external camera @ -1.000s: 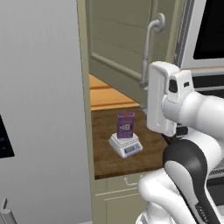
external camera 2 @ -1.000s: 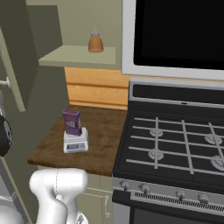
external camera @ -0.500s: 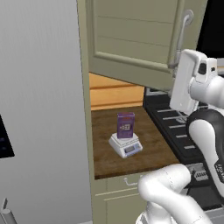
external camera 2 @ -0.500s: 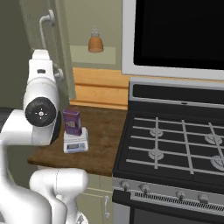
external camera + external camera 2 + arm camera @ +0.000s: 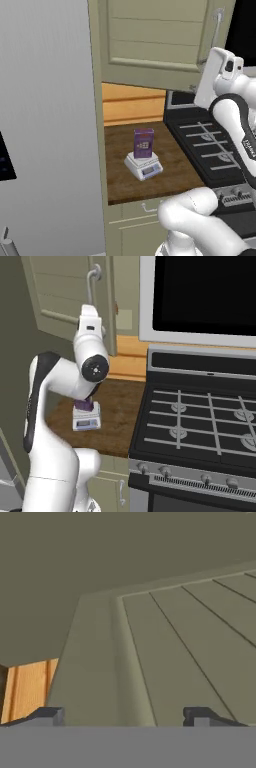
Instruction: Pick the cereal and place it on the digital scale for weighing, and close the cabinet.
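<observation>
With the cereal (image 5: 143, 143) standing on the digital scale (image 5: 144, 165) near the worktop's (image 5: 170, 170) front edge, only the cabinet (image 5: 155, 45) door remains: stiff, hinged, light to swing, best pushed flat near its handle (image 5: 92, 283). Your tool (image 5: 121, 716) faces the panel, fingertips spread wide, holding nothing; contact can't be told.

Kitchen, rendered: before me a black gas stove with grates (image 5: 200, 416), brown wooden countertop (image 5: 125, 175), olive-beige panelled wall cabinet (image 5: 150, 45), tall grey fridge (image 5: 45, 125).
</observation>
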